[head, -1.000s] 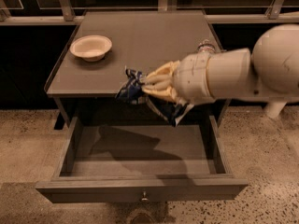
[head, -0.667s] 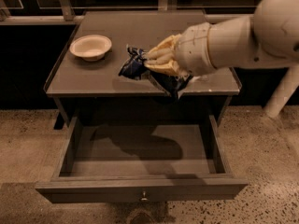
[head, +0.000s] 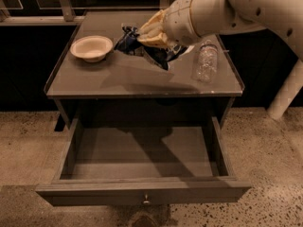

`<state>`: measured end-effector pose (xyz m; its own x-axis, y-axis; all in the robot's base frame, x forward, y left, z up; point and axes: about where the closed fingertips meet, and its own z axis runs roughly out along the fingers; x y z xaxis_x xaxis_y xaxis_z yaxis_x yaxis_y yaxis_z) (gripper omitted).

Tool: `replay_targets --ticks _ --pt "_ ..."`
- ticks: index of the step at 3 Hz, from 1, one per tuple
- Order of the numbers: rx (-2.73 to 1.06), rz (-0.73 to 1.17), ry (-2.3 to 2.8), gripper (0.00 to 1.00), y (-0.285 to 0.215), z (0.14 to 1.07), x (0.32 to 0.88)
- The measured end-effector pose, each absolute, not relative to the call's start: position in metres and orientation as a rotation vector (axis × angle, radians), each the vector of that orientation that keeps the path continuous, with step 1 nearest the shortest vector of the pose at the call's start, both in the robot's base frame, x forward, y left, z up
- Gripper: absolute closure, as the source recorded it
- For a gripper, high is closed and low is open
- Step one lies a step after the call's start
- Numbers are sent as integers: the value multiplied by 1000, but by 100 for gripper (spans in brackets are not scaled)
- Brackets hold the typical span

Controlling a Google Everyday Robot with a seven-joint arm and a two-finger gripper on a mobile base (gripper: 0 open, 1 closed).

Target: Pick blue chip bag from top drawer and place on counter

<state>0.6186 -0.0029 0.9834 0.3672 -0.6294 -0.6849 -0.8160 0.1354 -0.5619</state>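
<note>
Your gripper [head: 145, 34] is over the back half of the counter [head: 142, 79], reaching in from the right on the white arm [head: 246, 8]. Its tan fingers [head: 152, 24] are closed on the bag [head: 129, 41], pinching the crumpled blue foil near its middle. One end of the bag sticks out to the left of the fingers, and the other hangs down below them toward the right. You can see the bag's shadow on the counter beneath it, but you cannot tell whether its lowest corner touches the surface or sits just above it. The bag is between the bowl [head: 91, 48] and the bottle [head: 206, 60]. The bowl stands upright near the middle of the counter's left edge, just left of the bag and apart from it. The bottle is clear plastic and lies on the right side of the counter, near the right edge, just beside the hanging end of the bag. Below the counter, your drawer [head: 142, 150] is pulled fully out toward the camera, with its grey floor bare and in shadow. Its small knob [head: 146, 200] sits at the middle of the front panel, above the speckled floor [head: 265, 141].
</note>
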Motion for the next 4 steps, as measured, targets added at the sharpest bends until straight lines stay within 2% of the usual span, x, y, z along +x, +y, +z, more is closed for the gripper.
replay_targets --ticks 2,3,4 --pt "-1538 229 1372 100 11 958 662" --pt "-1538 229 1372 81 11 958 663" --pt "-1538 229 1372 58 11 958 663"
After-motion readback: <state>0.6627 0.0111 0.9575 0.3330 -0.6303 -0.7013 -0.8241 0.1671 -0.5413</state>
